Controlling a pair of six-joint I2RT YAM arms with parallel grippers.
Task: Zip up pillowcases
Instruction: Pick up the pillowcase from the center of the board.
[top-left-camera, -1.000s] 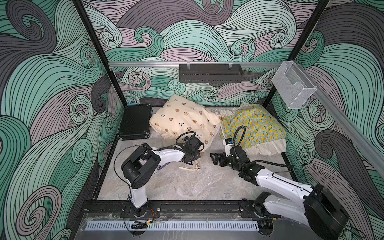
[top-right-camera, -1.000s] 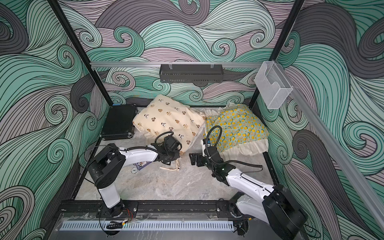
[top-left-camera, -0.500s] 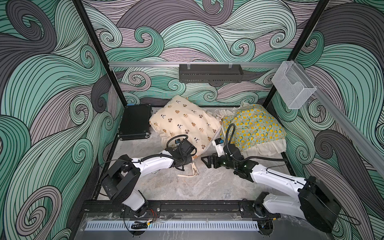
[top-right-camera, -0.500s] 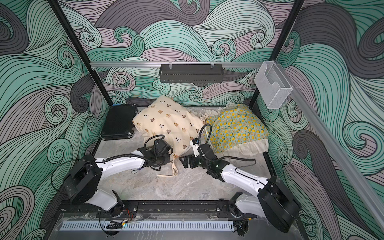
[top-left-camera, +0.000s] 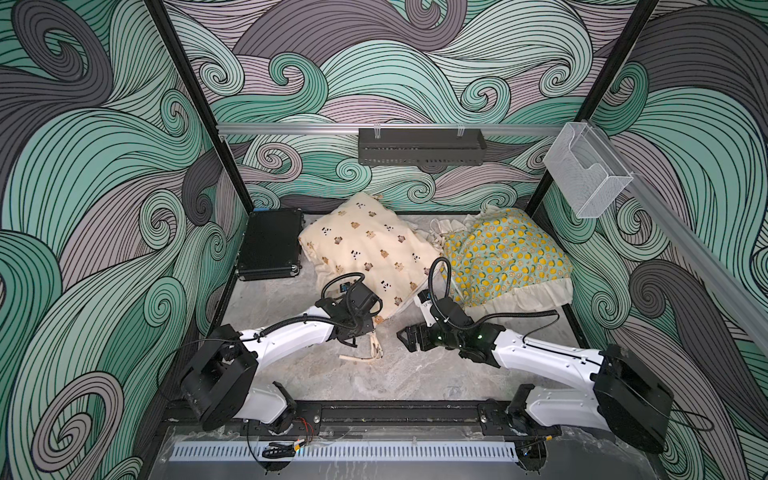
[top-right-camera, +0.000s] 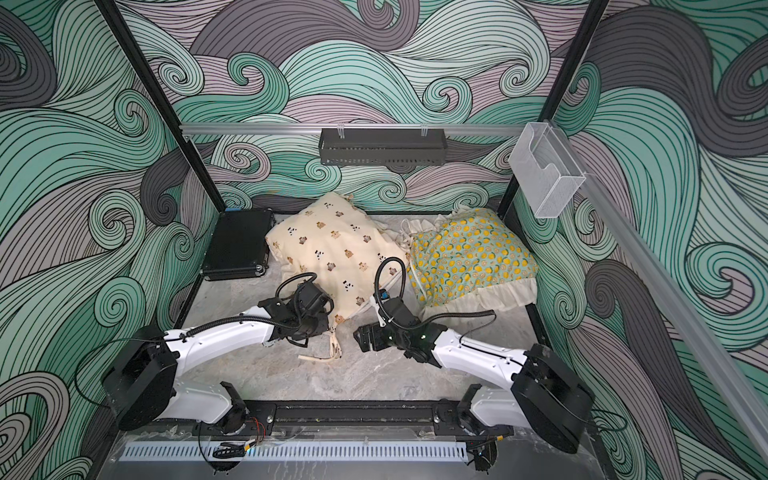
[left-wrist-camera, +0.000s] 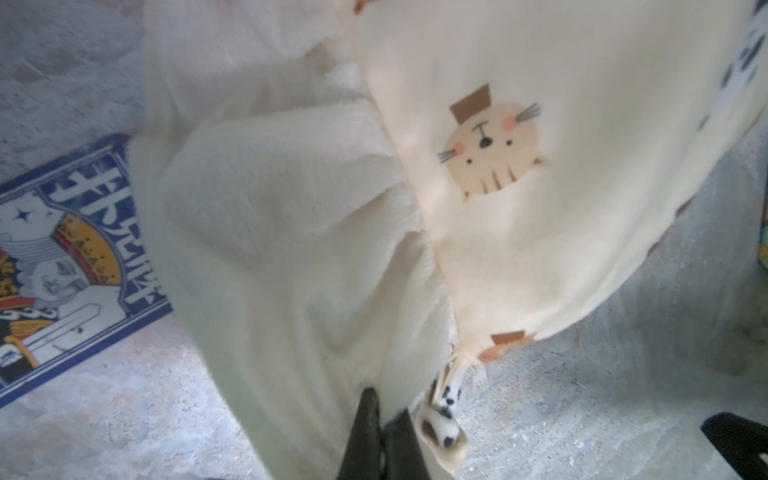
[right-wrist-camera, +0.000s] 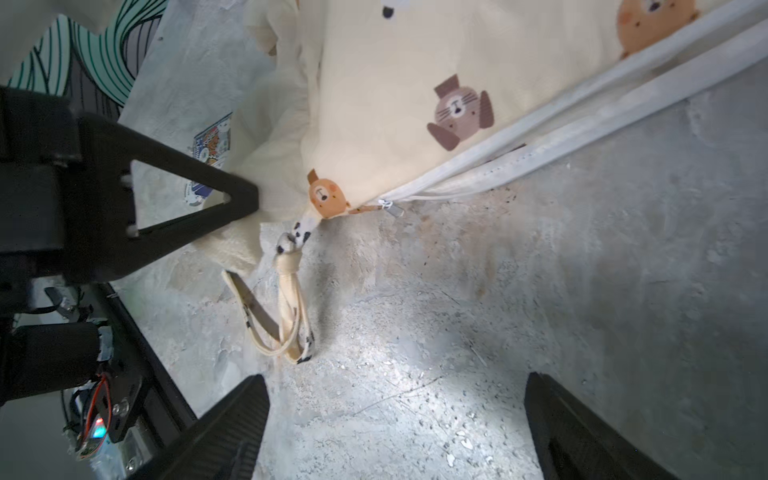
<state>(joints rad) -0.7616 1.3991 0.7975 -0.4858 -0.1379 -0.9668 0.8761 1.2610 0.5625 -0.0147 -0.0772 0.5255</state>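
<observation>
Corner of the cream bear-print pillowcase (top-left-camera: 374, 249) has slid toward 6 o'clock, dragged by the left gripper (left-wrist-camera: 382, 419), which is pinched closed on its fabric beside the knotted ties (right-wrist-camera: 291, 299). Jaws wide and empty, the right gripper (right-wrist-camera: 395, 399) has swung in from 3 o'clock to face the zipper pull (right-wrist-camera: 392, 209), so zipping can likely start. The lemon pillowcase (top-left-camera: 503, 257) waits at 2 o'clock.

Bare counter (top-left-camera: 395, 374) in front, between both arms: free passage. Rear blocked by black case (top-left-camera: 271, 244), cream pillowcase (top-left-camera: 374, 249), lemon pillowcase (top-left-camera: 507, 257) in a row. Loose ties (top-left-camera: 375, 348) lie in the gap between left gripper (left-wrist-camera: 384, 428) and right gripper (top-left-camera: 409, 338).
</observation>
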